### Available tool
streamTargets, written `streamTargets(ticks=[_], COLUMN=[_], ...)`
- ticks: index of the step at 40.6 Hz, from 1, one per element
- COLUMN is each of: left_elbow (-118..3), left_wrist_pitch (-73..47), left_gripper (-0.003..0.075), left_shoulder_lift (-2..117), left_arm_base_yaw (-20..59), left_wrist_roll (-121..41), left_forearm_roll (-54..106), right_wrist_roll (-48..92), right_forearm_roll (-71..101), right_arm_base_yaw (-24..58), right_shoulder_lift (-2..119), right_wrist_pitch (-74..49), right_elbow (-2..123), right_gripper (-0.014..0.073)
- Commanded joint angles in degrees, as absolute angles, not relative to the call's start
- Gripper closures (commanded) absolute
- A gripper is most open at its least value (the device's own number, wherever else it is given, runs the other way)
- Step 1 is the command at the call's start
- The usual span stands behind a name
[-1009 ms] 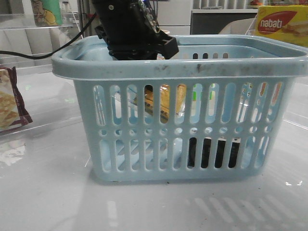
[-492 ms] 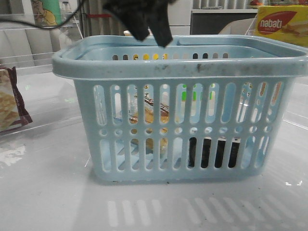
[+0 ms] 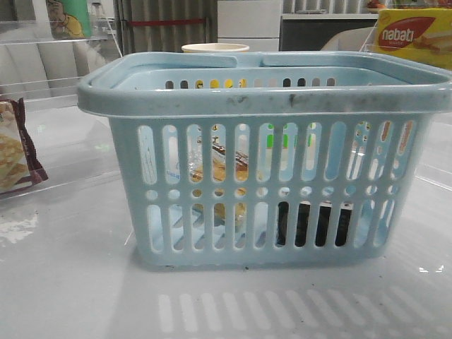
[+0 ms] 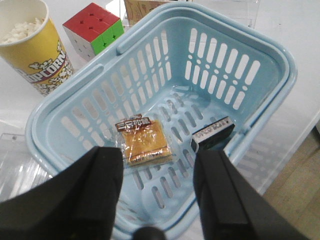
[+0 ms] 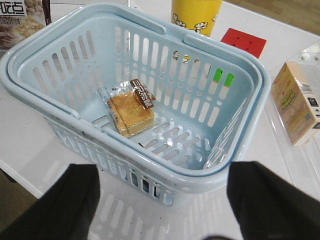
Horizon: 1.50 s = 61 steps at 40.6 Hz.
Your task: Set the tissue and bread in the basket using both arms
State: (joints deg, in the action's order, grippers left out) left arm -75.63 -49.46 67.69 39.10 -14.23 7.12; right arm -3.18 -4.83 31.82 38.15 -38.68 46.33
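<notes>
Two packs rest on the slotted floor of the large light-blue plastic basket (image 4: 260, 65), whose wide scuffed rim, vertical slots and row of round holes show plainly from the front. One is the golden-brown bread in a crinkled clear wrapper (image 4: 144, 141), leaning against the far long wall with its dark label strip at one short end; the other is the small black rectangular tissue pack (image 4: 212, 132), just beside it near a side wall, its long axis running roughly across the bread's. Through the front slots the bread (image 3: 220, 169) appears left of the tissue (image 3: 311, 224). The left gripper (image 4: 157, 187) hangs above the basket with its smooth black fingers (image 4: 222, 195) spread and empty, and the right gripper (image 5: 165, 212) is likewise parted, holding nothing. Half a second ago a black arm loomed over the rim in the front view; it has since gone from there.
</notes>
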Motion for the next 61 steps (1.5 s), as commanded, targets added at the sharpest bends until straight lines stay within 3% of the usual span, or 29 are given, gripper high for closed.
streamTargets(ticks=[1, 21, 34, 46, 51, 57, 61], left_elbow=[-71.17, -45.51, -41.9, -41.9, -41.9, -41.9, -41.9], left_wrist_pitch=[-43.44, -40.57, -41.67, -41.34, -41.29, -41.19, -40.71], left_gripper=[0.032, 0.032, 0.032, 0.033, 0.0428, 0.0559, 0.0631], left_shoulder_lift=[60.22, 34.11, 32.62, 32.62, 32.62, 32.62, 32.62], left_arm_base_yaw=[39.52, 39.52, 39.41, 39.41, 39.41, 39.41, 39.41], left_wrist_roll=[-13.53, -13.5, 1.05, 1.23, 1.23, 1.23, 1.23], left_forearm_roll=[8.14, 7.36, -3.17, -3.28, -4.08, -5.97, -5.97], right_wrist_roll=[-3.09, -3.09, -3.5, -3.76, -3.76, -3.76, -3.76], right_forearm_roll=[-5.72, -5.94, -10.01, -10.02, -10.02, -10.02, -10.02], right_arm_base_yaw=[31.78, 31.78, 31.78, 31.78, 31.78, 31.78, 31.78], right_shoulder_lift=[38.13, 38.13, 37.96, 36.65, 36.65, 36.65, 36.65], right_wrist_pitch=[-34.6, -34.98, -42.19, -42.23, -42.54, -43.49, -43.59], right_elbow=[47.81, 47.81, 47.81, 47.79, 47.79, 47.79, 47.79], right_gripper=[-0.0029, -0.0029, -0.0029, -0.0026, 0.0079, 0.0324, 0.0444])
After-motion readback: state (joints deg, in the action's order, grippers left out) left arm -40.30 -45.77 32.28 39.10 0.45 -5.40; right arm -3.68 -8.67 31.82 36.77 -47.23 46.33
